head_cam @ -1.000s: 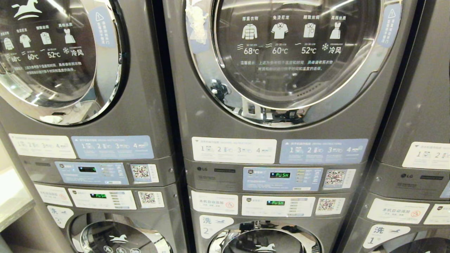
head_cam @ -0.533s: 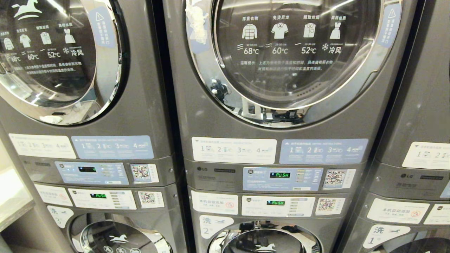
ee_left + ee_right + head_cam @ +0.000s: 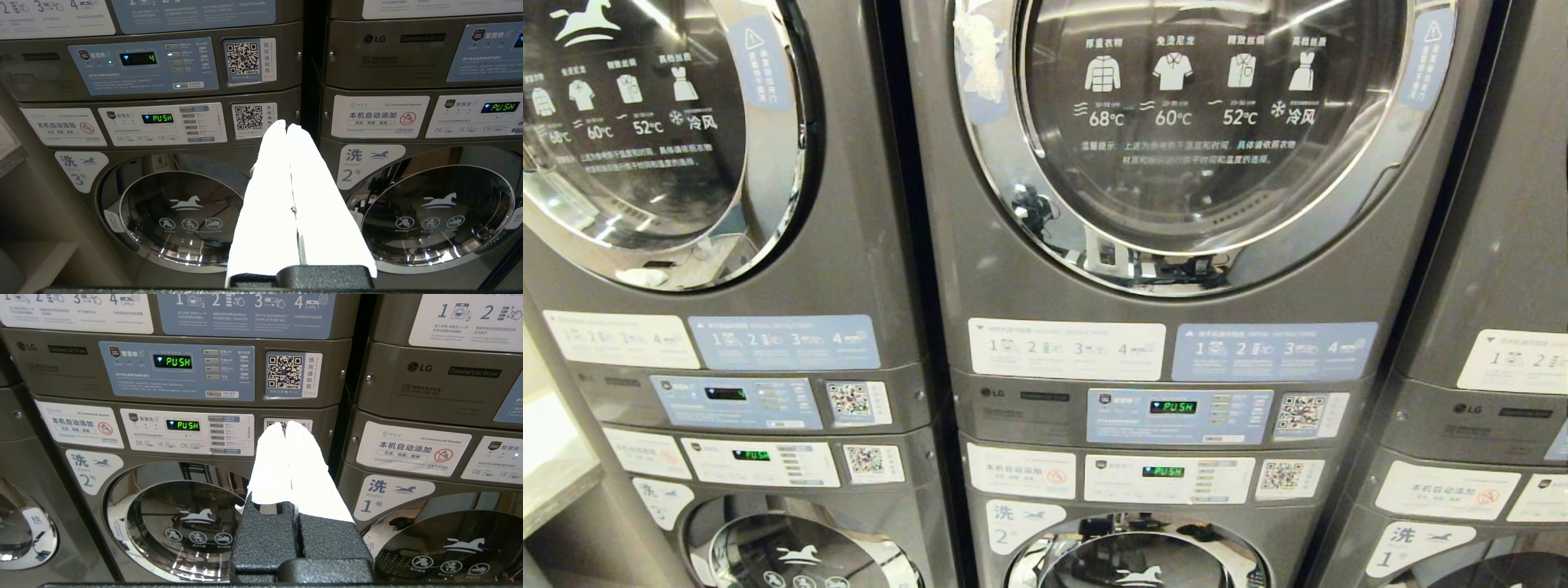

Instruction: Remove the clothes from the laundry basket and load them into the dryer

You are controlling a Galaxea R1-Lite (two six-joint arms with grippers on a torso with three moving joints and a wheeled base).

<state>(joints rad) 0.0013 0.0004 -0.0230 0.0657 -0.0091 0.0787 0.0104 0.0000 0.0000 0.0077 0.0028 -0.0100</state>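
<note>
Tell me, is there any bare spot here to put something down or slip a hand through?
Only the pale ledge at the far left, beside the left stack, offers a flat bare surface. Elsewhere it is crowded: the machines stand side by side, with only a narrow dark gap between them, and the middle dryer door is closed.

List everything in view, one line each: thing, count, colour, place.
Stacked machines: three columns, dark grey, filling the head view; the right one only partly seen.
Dryer doors: two, round, chrome-rimmed, shut, upper left and upper middle.
Washer doors: three, round, shut, below the panels, numbered 3, 2, 1.
Control panels: blue on the dryers, white on the washers; green PUSH on several.
QR stickers: white, beside the panels.
Instruction labels: white and blue, under the dryer doors.
Shelf: pale, far left edge.
Left gripper: white fingers, shut, empty, before washers 3 and 2.
Right gripper: white fingers, shut, empty, before washers 2 and 1.
</note>
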